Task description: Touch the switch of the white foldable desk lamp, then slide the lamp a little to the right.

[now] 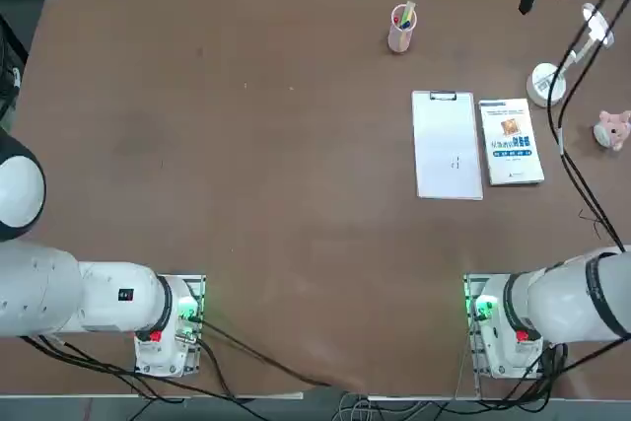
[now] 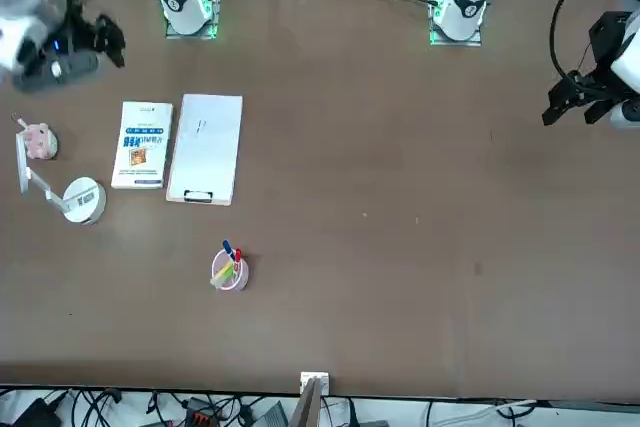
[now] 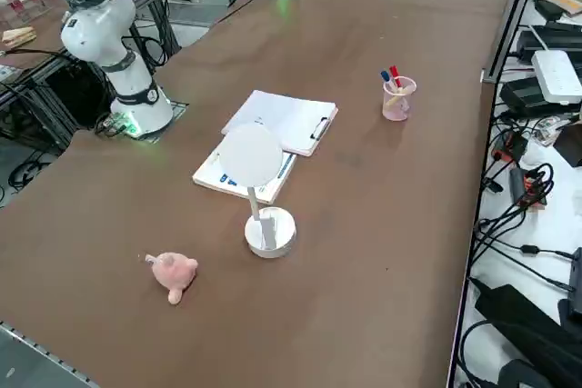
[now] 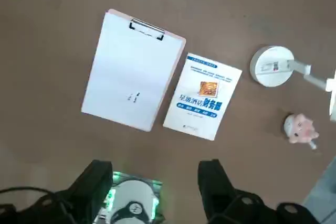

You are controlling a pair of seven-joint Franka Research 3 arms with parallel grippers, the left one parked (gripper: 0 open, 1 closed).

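When looking straight down from overhead, find the white foldable desk lamp (image 1: 546, 84) just off the far right corner of the book (image 1: 510, 141), disc base flat on the table (image 1: 246, 145) and slim arm leaning away rightward to a raised head. Note the clipboard (image 1: 447, 145) just beside the book's left edge, the pink pen cup (image 1: 401, 29) well beyond the book on the far side, and the pink plush pig (image 1: 612, 129) to the book's right, nearer the robot than the lamp's base. Judge that a slide to the right should stay short, so as not to crowd the pig. Turning to the front view, spot the right gripper (image 2: 100, 42) hanging high on the robot's side of the book, well apart from the lamp and touching nothing. From the right side view, read the lamp as standing on its own, round head tilted up and masking part of the book behind it. Through the wrist view, see both fingers spread wide with nothing between them but the arm's own green-lit mount far below, and book, clipboard, lamp and pig all laid out beyond: probably a high starting pose, with the approach to the lamp not yet made. Cannot tell where the switch sits; look for it on the disc, where a marked strip shows.
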